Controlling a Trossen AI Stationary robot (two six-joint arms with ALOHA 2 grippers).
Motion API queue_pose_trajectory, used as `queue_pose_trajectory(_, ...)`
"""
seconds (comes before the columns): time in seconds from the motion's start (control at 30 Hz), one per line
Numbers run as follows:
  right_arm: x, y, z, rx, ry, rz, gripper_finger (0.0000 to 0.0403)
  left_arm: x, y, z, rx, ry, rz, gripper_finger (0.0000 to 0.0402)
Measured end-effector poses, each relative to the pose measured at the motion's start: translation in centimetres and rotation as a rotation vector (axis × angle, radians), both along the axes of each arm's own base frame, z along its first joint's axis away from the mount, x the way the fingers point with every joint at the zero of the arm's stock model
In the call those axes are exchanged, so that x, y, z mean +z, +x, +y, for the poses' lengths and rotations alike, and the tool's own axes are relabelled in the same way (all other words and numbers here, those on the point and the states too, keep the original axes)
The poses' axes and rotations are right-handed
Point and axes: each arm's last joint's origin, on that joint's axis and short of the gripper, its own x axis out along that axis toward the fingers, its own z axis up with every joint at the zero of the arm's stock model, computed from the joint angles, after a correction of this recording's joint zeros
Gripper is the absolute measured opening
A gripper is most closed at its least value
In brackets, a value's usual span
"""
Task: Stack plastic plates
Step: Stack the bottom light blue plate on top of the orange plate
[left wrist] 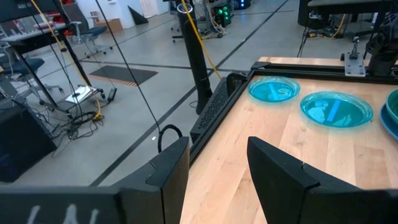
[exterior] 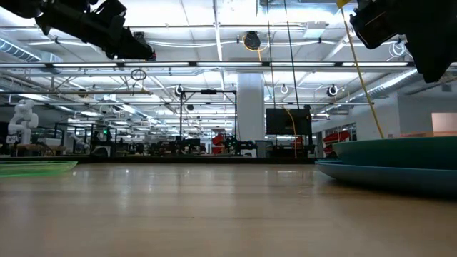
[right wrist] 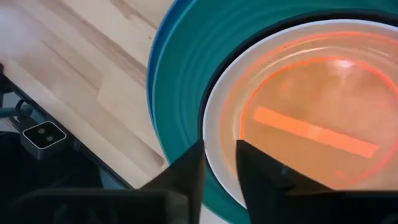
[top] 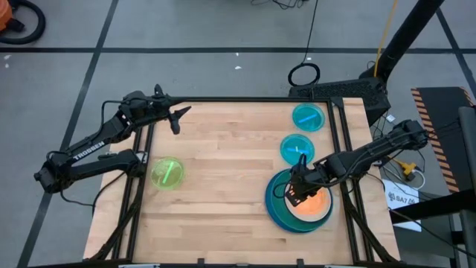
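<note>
- We see the right tool [top: 300, 187] hanging low over the stack of plates near the desk's front right corner, its 2 fingers [right wrist: 186, 171] set narrow with only a slim gap and nothing between them.
- The stack has the blue plate [top: 274, 210] at the bottom, the teal plate [right wrist: 180, 68] on it, then a white plate [right wrist: 217, 106] with a thin dark rim showing around it, and the orange plate [right wrist: 311, 118] on top.
- In the right wrist view the fingertips hang several centimetres above the near rims of the white and teal plates, not touching them.
- 2 translucent cyan plates lie flat along the right edge of the desk [top: 223, 164]: 1 cyan plate [top: 308, 117] near the back right corner, the second cyan plate [top: 297, 147] between it and the stack.
- The lime green plate [top: 166, 173] lies alone near the left edge, well apart from the others.
- The left tool [top: 178, 117] hovers above the back left corner, its fingers [left wrist: 171, 171] partly open and empty.
</note>
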Motion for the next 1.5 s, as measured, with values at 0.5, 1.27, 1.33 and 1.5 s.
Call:
queue_pose_trajectory(0.5,0.0,0.3,-0.7,0.005,-0.137,-0.066,0.0156,0.0,0.0,0.0,0.002,-0.01,-0.005,0.017)
queue_pose_trajectory(1.27,-0.5,0.3,-9.2,-0.177,-0.331,0.092,0.0148,0.2,0.7,-0.8,-0.05,-0.036,-0.049,0.017)
queue_pose_trajectory(1.33,-0.5,0.0,-10.1,-0.201,-0.332,0.128,0.0148,0.2,0.7,-0.8,-0.051,-0.031,-0.046,0.017)
queue_pose_trajectory(1.5,-0.6,-0.6,-12.6,-0.24,-0.341,0.167,0.0148,0.2,0.7,-0.8,-0.051,-0.03,-0.045,0.017)
